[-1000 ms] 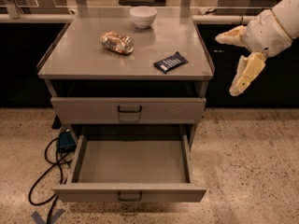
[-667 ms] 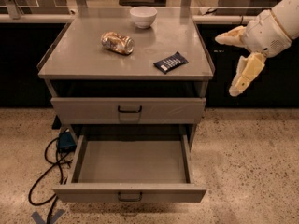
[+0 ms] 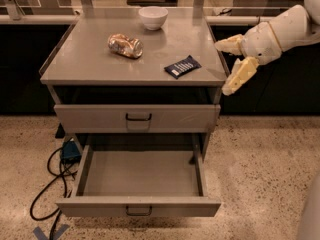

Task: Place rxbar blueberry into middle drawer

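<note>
The rxbar blueberry [image 3: 182, 66], a dark navy bar with a white label patch, lies flat on the right part of the cabinet top [image 3: 85, 59]. The middle drawer [image 3: 140, 176] is pulled out below a closed drawer, and its grey tray interior is bare. My gripper [image 3: 222, 68] hangs just off the cabinet's right edge, a little higher than the top and a short way right of the bar. Its two cream fingers [image 3: 239, 76] are spread apart with nothing between them.
A crumpled tan-and-silver can [image 3: 125, 45] lies at the centre left of the top. A white bowl [image 3: 153, 17] stands at the back. The closed drawer [image 3: 137, 117] sits above the open one. Black cables and a blue box [image 3: 67, 151] lie on the floor at the left.
My gripper has moved a little left, closer to the cabinet's right edge and the bar. Nothing else has moved.
</note>
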### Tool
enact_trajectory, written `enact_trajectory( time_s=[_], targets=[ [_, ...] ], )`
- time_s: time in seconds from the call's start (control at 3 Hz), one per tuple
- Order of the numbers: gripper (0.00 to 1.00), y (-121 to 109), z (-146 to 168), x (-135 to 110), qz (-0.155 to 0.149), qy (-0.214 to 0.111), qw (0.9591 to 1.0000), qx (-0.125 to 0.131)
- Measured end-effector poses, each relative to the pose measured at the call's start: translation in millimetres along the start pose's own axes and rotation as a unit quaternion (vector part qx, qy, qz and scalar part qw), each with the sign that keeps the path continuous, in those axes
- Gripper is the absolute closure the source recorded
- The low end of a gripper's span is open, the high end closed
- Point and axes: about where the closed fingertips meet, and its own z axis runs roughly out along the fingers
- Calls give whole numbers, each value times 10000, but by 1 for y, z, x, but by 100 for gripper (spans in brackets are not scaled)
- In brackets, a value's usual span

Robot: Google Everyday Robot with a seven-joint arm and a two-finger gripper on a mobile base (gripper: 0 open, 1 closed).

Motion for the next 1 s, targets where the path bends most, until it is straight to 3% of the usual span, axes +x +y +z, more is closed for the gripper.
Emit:
enact_trajectory(
  time_s=[0.33,0.67,1.0],
  targets=[
    [0,-58,16,-13,308,-624,9971,305],
    [0,-58,17,-13,308,-619,9972,294],
    [0,-71,28,-6,289,-299,9981,460]
  ],
)
